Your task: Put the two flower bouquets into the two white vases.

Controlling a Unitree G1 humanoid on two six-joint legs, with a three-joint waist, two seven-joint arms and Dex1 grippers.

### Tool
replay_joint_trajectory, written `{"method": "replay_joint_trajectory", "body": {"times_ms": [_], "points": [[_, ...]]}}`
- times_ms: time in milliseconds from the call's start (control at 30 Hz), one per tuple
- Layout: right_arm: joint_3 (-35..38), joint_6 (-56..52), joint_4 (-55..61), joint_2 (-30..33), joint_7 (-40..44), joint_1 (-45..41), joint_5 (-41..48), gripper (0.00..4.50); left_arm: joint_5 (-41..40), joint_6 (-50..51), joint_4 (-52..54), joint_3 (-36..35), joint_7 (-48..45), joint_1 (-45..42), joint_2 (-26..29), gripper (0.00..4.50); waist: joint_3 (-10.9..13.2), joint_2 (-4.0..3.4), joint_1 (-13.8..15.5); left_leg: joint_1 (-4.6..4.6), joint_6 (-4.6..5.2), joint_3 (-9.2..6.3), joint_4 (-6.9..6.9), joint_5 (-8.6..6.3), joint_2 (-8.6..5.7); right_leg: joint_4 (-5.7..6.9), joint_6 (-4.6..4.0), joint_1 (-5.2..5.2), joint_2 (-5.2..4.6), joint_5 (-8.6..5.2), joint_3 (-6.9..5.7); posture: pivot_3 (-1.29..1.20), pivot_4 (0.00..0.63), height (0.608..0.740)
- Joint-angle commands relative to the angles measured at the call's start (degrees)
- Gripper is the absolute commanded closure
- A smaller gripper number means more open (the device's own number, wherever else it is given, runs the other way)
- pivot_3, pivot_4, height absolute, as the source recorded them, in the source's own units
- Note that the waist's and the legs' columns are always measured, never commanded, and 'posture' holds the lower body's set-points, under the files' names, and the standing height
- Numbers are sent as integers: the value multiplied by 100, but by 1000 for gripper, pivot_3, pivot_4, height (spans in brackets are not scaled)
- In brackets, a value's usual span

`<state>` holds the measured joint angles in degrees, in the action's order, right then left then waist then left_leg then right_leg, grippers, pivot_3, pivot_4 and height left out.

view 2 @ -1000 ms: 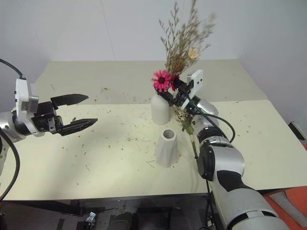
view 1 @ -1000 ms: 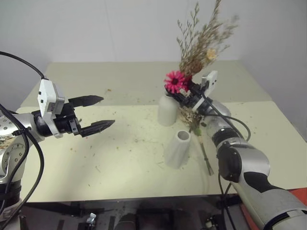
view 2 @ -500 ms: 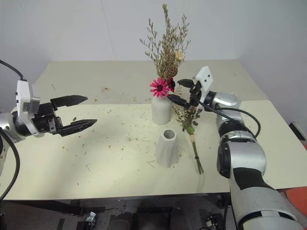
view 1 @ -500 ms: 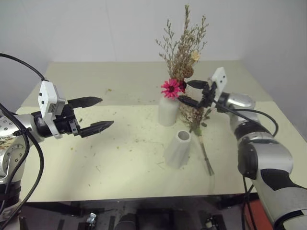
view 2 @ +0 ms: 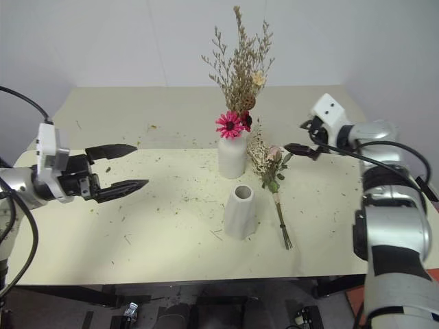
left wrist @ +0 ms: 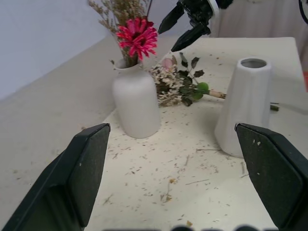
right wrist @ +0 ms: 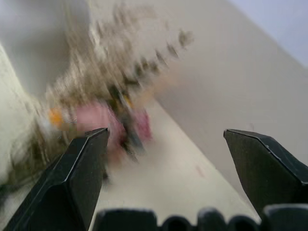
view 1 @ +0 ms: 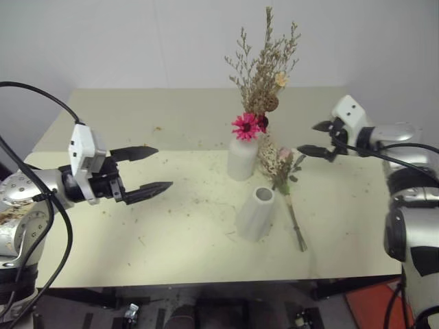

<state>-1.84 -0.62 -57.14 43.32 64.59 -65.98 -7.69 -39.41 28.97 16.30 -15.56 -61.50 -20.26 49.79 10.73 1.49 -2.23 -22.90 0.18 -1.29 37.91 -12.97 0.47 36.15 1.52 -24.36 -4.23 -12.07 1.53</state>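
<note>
- Our bottle-shaped vase [view 1: 241, 159] holds the magenta bouquet [view 1: 260, 82] upright.
- Our cone vase [view 1: 256, 213] stands empty; the pale bouquet [view 1: 282, 171] lies on the desk [view 1: 137, 240] just beside it.
- Our left gripper [view 1: 156, 176] and right gripper [view 1: 314, 139] both spread their fingers wide, holding nothing.

Head pair: looked forward and down from above the near edge of the desk [view 1: 171, 233], the two eyes barely offset, sharing the bottle vase [view 1: 241, 159], the cone vase [view 2: 240, 211] and both arms. Left wrist: sat low near the desktop, faced level along the parted fingers of the left hand [left wrist: 183, 168], close to both vases, with the right hand [left wrist: 185, 26] beyond them. Right wrist: aimed along the wide-spread fingers of that hand toward the pale bouquet, blurred, on the desk.
</note>
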Motion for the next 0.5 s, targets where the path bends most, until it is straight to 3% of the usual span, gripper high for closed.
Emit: {"method": "replay_joint_trajectory", "body": {"times_ms": [33, 133, 267, 500], "points": [[-119, -1765, 1551, 337, 247, 518, 5, 31, -11, -26, 82, 207, -59, -196, -37, 0, 0, 0, 1, 1, 0, 0, 0, 0, -2, 0, 0, 2, -1, 0, 0, 0, 150, 740], [-94, -3401, 2869, 490, 79, 1070, 3, 31, 49, -83, -96, 450, -131, -440, -114, 0, 0, 0, -11, 3, 1, 1, 1, 1, -5, 8, 0, 1, -3, 0, 2, 0, 150, 740], [-64, -4709, 4568, 617, -22, 2019, 197, 31, 233, -163, -290, 723, -263, -614, -154, 0, -1, -1, -20, 4, 1, 1, 0, 0, -2, 7, 2, -1, 4, -1, 5, 0, 150, 740], [-122, -6626, 5927, 595, -80, 2331, 892, 31, 339, -195, -271, 734, -313, -541, -196, 0, -1, -1, -16, 6, 1, 2, 2, 0, -2, 8, 3, 0, 4, -2, 8, 0, 150, 740]]}}
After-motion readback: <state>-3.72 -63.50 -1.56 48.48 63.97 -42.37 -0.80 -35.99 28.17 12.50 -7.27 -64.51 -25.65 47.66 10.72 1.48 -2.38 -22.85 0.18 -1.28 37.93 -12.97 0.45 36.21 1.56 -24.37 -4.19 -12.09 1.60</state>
